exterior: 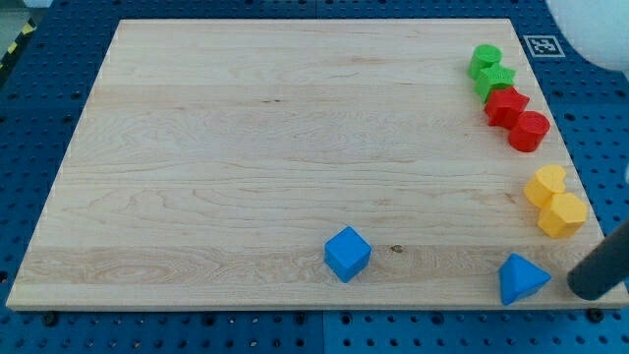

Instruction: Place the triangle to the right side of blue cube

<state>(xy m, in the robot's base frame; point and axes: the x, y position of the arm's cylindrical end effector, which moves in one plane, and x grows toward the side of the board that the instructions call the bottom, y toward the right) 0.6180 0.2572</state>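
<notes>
Our rod has no jaws, holds nothing; my tip (593, 292) sits just right of blue triangle (521, 279), likely light, rigid, slidey, so we'd shove its right face toward blue cube (347, 254).

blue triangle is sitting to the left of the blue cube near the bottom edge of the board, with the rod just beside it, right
Not quite. The camera view shows the blue triangle to the right of the blue cube, not the left. The rest holds: both lie near the bottom edge of the board, and my tip is just beside the triangle, on its right.
</notes>
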